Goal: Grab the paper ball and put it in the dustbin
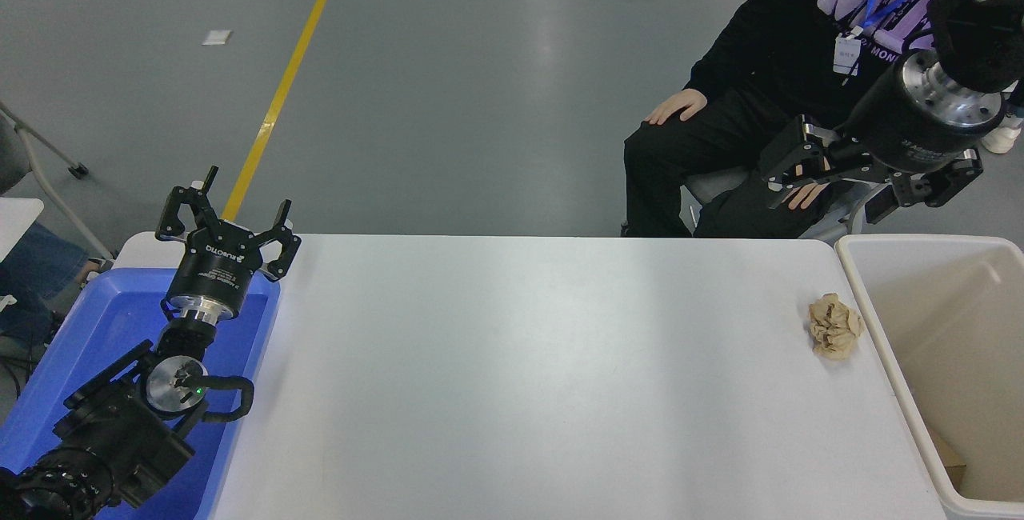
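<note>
Paper ball (834,326) lies beside the dustbin (876,328); right claw (852,184) hangs above, seemingly spread, empty.

Only gripper text we can really make out is ROBOTIQ on the left gripper (228,220), right one's print is too blurry.

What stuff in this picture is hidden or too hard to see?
Head view, the only view:
- Cream-white plastic dustbin: its right side and near end are cut off by the picture's edges.
- Brown scrap inside the dustbin: too little shows to tell what it is.
- Bright blue plastic tray: partly covered by the parked left arm.
- Crumpled tan paper ball: its underside is hidden against the white table.
</note>
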